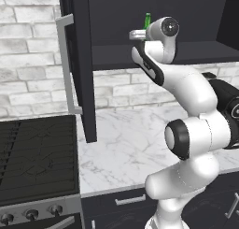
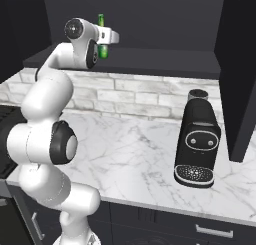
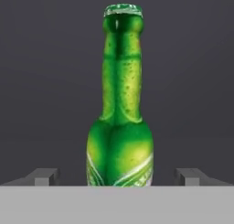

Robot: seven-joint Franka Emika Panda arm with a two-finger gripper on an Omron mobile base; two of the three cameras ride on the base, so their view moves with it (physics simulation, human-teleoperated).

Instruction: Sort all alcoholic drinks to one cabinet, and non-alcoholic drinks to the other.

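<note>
A white marble counter (image 2: 135,154) runs beneath dark wall cabinets against a pale brick wall (image 1: 32,60) in this kitchen, with a black stove (image 1: 37,158) at its left end. The cabinet (image 2: 150,59) above the counter stands with its doors swung open, the left door (image 1: 79,60) carrying a long silver bar handle (image 1: 67,64). On its single shelf (image 1: 196,53) a slim green beer bottle (image 3: 119,127) stands upright, cap on, a white-striped label wrapping its lower body; the cabinet's dark back wall lies behind it. The robot arm reaches up to the shelf, and its gripper (image 3: 119,177) is spread wide, one fingertip (image 3: 43,177) on each side of the bottle and both apart from the glass, so nothing is held. From the right base camera the bottle's neck (image 2: 101,20) shows above the hand and its green body just below. A black coffee machine (image 2: 197,139) sits on the counter farther right, under the cabinet's right door (image 2: 240,89).
</note>
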